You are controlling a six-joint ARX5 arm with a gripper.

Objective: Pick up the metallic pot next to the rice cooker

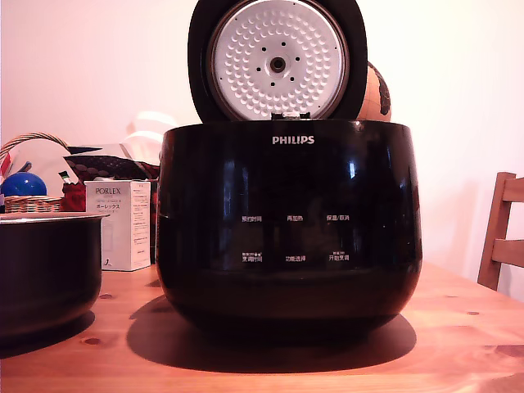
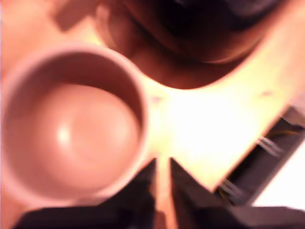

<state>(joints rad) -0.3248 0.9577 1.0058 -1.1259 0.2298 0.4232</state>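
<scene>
The metallic pot (image 1: 45, 270) stands on the wooden table at the exterior view's left edge, dark with a thin pale rim, cut off by the frame. Beside it, in the middle, is the glossy black PHILIPS rice cooker (image 1: 288, 221) with its lid raised, showing the white dimpled plate (image 1: 278, 61). The blurred wrist view looks down into the pot (image 2: 71, 129), with the cooker (image 2: 200, 43) as a dark mass beyond it. My gripper (image 2: 162, 164) hovers just outside the pot's rim, its two dark fingers almost together and holding nothing. The gripper does not show in the exterior view.
A white PORLEX box (image 1: 119, 223) stands behind the pot, next to a wicker basket (image 1: 31, 203) holding a blue ball (image 1: 23, 184). A wooden chair (image 1: 503, 233) stands at the exterior view's right. The table (image 1: 458, 336) is bare wood in front of the cooker.
</scene>
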